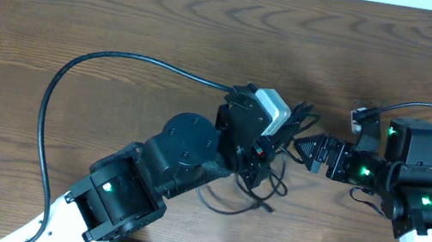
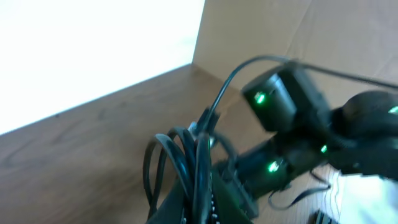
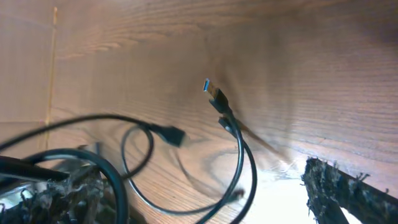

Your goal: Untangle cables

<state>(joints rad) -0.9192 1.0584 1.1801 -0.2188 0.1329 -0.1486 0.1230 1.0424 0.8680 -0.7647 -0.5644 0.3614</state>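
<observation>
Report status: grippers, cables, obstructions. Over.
Left gripper shut on cables, bundle tangled. Right gripper open, empty, close beside the bundle. Blue-tipped plug hanging free. No obstruction seen.

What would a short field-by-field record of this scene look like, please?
surface: wooden table
left end effector: shut on the cables
right end effector: open, holding nothing, facing the cables
blue-tipped plug: loose end, not gripped
tangle: looped together, not separated
</observation>
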